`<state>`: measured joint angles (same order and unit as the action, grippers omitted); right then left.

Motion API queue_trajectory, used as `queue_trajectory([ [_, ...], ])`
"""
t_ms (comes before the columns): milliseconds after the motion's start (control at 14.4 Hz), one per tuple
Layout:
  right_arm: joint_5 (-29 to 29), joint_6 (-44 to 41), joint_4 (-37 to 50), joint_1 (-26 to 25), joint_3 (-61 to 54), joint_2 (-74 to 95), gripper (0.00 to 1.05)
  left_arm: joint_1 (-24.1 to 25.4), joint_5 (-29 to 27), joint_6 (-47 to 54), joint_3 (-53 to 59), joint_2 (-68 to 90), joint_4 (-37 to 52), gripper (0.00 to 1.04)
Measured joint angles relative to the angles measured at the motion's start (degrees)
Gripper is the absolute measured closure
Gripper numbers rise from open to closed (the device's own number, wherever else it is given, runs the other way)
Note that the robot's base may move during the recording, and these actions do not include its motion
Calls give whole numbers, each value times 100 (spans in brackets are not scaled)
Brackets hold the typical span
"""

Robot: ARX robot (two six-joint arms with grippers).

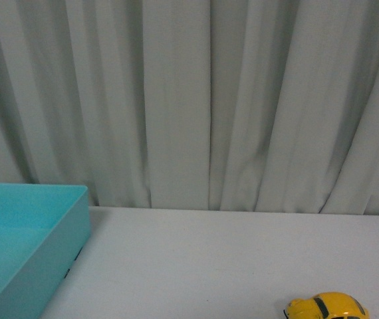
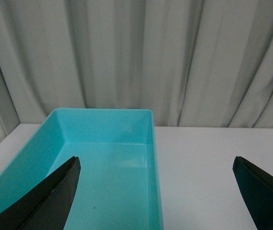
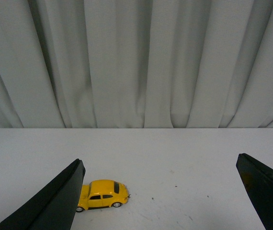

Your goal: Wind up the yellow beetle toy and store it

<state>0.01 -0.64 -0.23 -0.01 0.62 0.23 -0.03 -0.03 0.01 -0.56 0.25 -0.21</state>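
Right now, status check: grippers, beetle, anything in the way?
Left gripper open, facing teal bin. Right gripper open, empty, facing yellow beetle toy. Toy upright on white table, untouched. Nothing seen between them.

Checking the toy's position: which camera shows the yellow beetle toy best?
The right wrist view: the yellow beetle toy sits nearly whole, side-on, on the white table. The front view cuts it off at the frame's bottom edge; the left wrist view misses it entirely.

You are seeing the left gripper [image 2: 155,159] holding its dark fingers [image 2: 50,201] wide apart, a turquoise bin [image 2: 103,127] sitting mid-frame on the white table [image 2: 213,163], grey curtain [image 2: 136,57] hanging behind.
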Motion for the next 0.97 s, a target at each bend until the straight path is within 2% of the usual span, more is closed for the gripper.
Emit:
queue_trajectory([
  [974,0,-2,0,0,0,0,7,0,0,0,0,0,2,7],
])
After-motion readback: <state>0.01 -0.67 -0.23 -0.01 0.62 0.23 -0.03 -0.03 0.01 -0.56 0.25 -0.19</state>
